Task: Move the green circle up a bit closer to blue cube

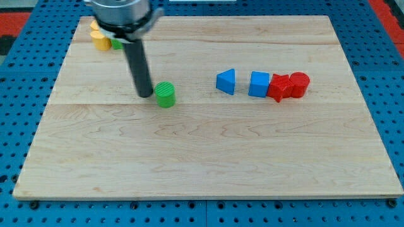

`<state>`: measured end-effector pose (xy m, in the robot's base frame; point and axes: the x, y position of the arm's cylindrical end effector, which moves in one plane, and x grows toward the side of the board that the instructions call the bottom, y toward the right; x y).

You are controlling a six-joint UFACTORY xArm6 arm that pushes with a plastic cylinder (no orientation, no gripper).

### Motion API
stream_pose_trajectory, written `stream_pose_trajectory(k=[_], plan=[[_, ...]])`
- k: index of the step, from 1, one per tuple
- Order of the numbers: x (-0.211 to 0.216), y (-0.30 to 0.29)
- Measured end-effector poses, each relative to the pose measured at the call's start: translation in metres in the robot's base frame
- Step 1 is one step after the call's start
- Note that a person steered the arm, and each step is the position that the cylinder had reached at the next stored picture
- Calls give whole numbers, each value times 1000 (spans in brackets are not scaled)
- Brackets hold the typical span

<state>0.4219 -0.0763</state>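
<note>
Your arm's dark rod is standing upright over the wooden table [208, 170], and my tip [146, 94] is moving just beside the green circle [165, 94], on that block's left as the view shows it. Whether the two are touching, you cannot tell from here; they are at least very close. There is no pincer on this arm, only the rod, so nothing is being held.

The green circle is sitting a little left of the table's middle, roughly level with a row of blocks toward the right edge. The blue triangle [226, 82] is lying nearest to it, well apart from it. Just beyond, the blue cube [259, 84] is sitting with its right side against a red block [278, 87] of jagged outline, and a red cylinder [300, 84] is pressing against that one in turn.

In the table's top left corner, yellow blocks [98, 38] are clustering together with another green block [117, 44], whose shape is mostly hidden behind the rod and the arm's body.
</note>
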Motion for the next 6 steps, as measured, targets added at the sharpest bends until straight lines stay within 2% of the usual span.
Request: stream_pose_trajectory(k=[1,2,3,4,5,6], plan=[[0,96],[29,60],[58,85],[36,150],[28,151],[39,39]])
